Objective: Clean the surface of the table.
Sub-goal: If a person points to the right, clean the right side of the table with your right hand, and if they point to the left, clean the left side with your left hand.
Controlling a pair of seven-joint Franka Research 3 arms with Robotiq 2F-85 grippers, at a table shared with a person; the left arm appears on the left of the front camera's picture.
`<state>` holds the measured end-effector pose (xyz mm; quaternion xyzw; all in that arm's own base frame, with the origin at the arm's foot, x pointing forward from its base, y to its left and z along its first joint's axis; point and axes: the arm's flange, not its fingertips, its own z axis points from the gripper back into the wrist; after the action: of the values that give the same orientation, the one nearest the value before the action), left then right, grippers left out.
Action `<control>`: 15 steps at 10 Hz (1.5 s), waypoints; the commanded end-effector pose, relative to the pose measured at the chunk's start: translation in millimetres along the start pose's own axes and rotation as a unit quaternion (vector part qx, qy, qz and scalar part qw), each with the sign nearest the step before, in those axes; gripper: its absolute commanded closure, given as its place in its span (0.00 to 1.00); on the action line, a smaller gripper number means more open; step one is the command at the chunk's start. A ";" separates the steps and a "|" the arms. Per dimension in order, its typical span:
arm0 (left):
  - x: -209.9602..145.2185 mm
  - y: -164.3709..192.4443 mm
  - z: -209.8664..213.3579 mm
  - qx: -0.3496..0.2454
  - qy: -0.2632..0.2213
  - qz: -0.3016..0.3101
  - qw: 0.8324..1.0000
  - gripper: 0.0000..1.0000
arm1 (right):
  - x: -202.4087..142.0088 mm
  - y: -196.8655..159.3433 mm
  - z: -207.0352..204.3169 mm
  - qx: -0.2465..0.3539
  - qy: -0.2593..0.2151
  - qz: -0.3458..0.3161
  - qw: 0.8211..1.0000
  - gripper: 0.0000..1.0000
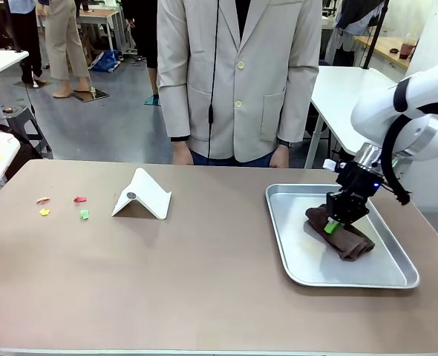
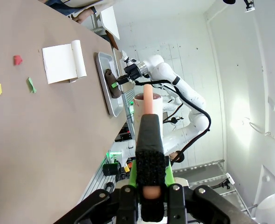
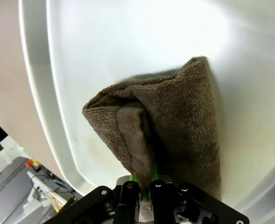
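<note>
Front view: the table (image 1: 204,274) fills the lower frame. At frame right, within the tray (image 1: 281,222), the brown cloth (image 1: 352,243) is pinched by the right end effector (image 1: 332,225). Pickup is judged underway; the cloth must next be carried to the scraps (image 1: 84,213) at left.

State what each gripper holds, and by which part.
The right gripper pinches the brown cloth at a fold near its end, in the tray. The left gripper clamps a white roller by its peach handle.
</note>
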<state>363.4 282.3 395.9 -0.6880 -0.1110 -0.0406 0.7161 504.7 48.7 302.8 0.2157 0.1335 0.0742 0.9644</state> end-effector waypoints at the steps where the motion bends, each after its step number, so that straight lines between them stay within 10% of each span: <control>1: -5.5 -9.0 9.4 -0.007 0.003 -0.004 1.000 1.00 | -17.4 -12.0 13.6 0.002 -0.007 -0.028 1.000 1.00; 10: -5.5 -9.0 9.4 -0.007 0.003 -0.004 1.000 1.00 | -51.5 -21.6 68.2 0.130 -0.147 0.018 0.980 1.00; 15: -5.5 -9.0 9.4 -0.007 0.003 -0.004 1.000 1.00 | -103.2 -14.3 119.4 0.400 -0.185 0.116 0.890 1.00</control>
<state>362.9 282.7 396.7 -0.6874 -0.1120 -0.0405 0.7164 453.8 -21.8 429.6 0.5529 -0.0526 0.0654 0.8290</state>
